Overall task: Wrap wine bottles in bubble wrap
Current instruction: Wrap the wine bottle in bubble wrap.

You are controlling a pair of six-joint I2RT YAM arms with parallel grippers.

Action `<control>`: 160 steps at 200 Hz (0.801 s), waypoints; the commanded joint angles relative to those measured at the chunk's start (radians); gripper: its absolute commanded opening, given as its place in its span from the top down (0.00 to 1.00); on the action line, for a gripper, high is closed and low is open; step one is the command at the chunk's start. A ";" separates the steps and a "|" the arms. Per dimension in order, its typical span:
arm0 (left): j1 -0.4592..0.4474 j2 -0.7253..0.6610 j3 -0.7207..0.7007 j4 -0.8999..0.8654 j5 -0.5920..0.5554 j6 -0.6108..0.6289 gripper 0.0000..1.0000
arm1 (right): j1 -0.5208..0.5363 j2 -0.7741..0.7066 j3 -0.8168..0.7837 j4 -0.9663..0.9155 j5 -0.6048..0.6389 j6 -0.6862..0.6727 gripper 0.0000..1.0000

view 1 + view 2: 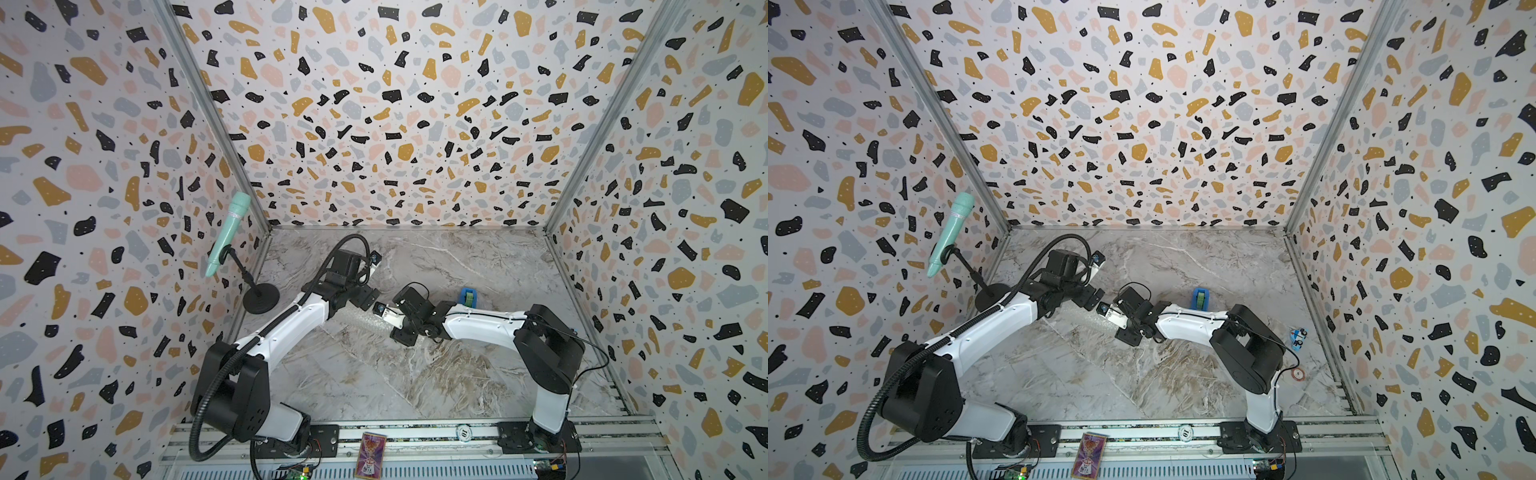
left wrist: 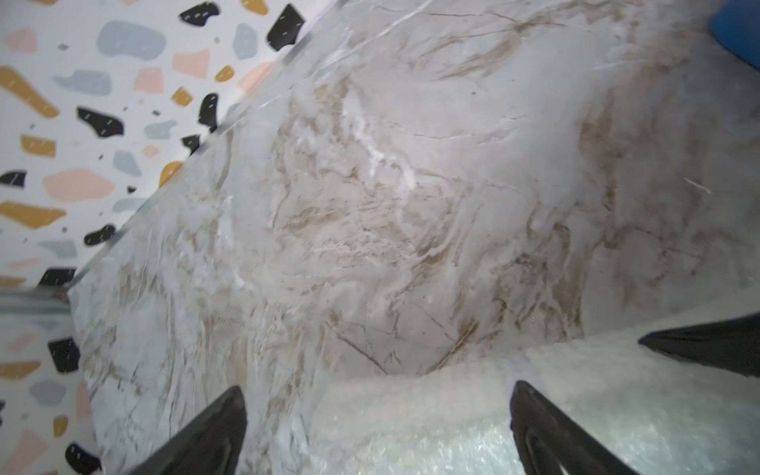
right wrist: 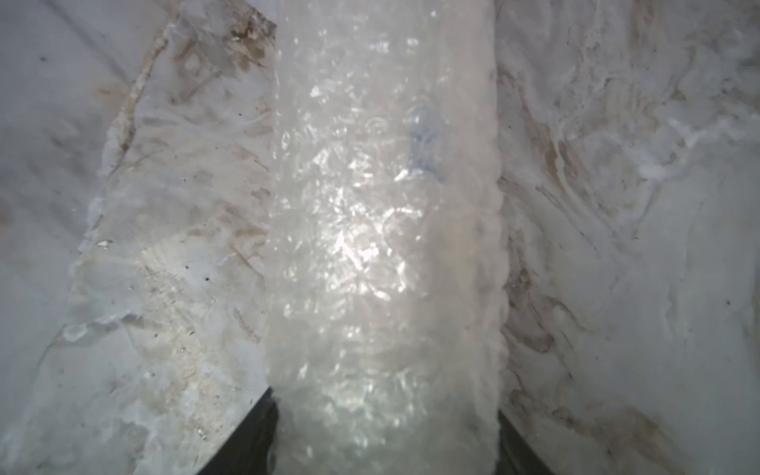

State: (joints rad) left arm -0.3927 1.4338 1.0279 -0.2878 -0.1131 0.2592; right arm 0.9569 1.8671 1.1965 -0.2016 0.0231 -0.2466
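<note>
The bubble wrap (image 3: 378, 230) is rolled into a glistening tube lying on the marble table (image 1: 415, 374). A faint blue mark of the wine bottle (image 3: 423, 144) shows through the roll; the rest of the bottle is hidden inside. My right gripper (image 3: 384, 401) is shut on the roll near one end, with a black finger pressed against each side. In both top views a short stretch of the wrap (image 1: 359, 319) (image 1: 1077, 322) shows between the two wrists. My left gripper (image 2: 378, 386) hangs wide open over the roll's other end (image 2: 432, 415), touching nothing.
A mint-green microphone (image 1: 228, 232) on a black stand stands at the left wall. A blue tape dispenser (image 1: 467, 297) sits just behind my right forearm. A small blue-and-white item (image 1: 1298, 336) and a chip (image 1: 1296, 375) lie near the right wall. A card (image 1: 370, 455) rests on the front rail.
</note>
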 commanded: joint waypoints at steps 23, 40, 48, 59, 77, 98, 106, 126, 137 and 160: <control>0.100 -0.043 -0.073 -0.087 -0.018 -0.482 0.01 | 0.070 0.077 -0.073 -0.170 0.284 0.160 0.53; 0.111 -0.103 -0.176 -0.039 0.081 -0.615 0.00 | 0.087 0.078 -0.092 -0.153 0.320 0.185 0.50; 0.111 -0.134 -0.231 0.013 0.123 -0.688 0.00 | 0.095 0.081 -0.101 -0.145 0.327 0.194 0.49; 0.109 -0.163 -0.301 0.086 0.183 -0.797 0.00 | 0.103 0.084 -0.107 -0.138 0.314 0.199 0.47; 0.102 -0.182 -0.405 0.238 0.272 -0.923 0.00 | 0.121 0.090 -0.110 -0.140 0.332 0.213 0.45; 0.098 -0.170 -0.512 0.442 0.333 -1.034 0.07 | 0.135 0.094 -0.121 -0.129 0.361 0.221 0.44; 0.094 -0.158 -0.536 0.505 0.342 -1.061 0.11 | 0.135 0.096 -0.124 -0.127 0.375 0.224 0.44; 0.088 -0.114 -0.564 0.650 0.372 -1.106 0.14 | 0.134 0.097 -0.128 -0.133 0.418 0.225 0.44; 0.083 -0.081 -0.570 0.727 0.394 -1.126 0.16 | 0.135 0.092 -0.130 -0.137 0.437 0.224 0.44; 0.066 0.000 -0.564 0.874 0.425 -1.181 0.19 | 0.131 0.077 -0.133 -0.149 0.475 0.223 0.43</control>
State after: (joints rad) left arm -0.3084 1.3754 0.4587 0.3096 0.2447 -0.8173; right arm 1.1027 1.8824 1.1385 -0.1177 0.4629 -0.0502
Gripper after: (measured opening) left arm 0.817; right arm 0.606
